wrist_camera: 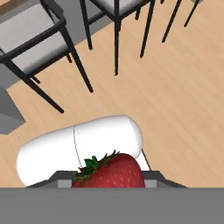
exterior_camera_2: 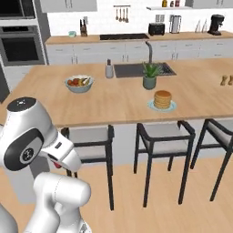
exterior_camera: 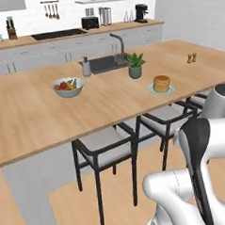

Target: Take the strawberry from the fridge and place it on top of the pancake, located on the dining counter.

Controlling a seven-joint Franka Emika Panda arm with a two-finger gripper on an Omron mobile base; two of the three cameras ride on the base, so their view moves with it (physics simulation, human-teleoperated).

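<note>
Red and seeded, with a green leafy cap, the strawberry (wrist_camera: 111,171) sits at the bottom of the hand view, close under the camera, gripped by the widely parted jaws of the two-finger gripper (wrist_camera: 109,183), whose fingertips show on either side of the berry. Carried low like this, above the pale wood floor (wrist_camera: 175,87) and near the black-framed grey-seated stools (wrist_camera: 35,35), the fruit looks to be in transit toward its target rather than ready for release. That target, the stack of golden-brown pancake discs (exterior_camera: 161,83) on a pale teal plate (exterior_camera: 152,89), waits near the front edge of the long light wood dining counter (exterior_camera: 34,114), well apart from the white fruit bowl (exterior_camera: 68,87), not yet within easy reach.
</note>
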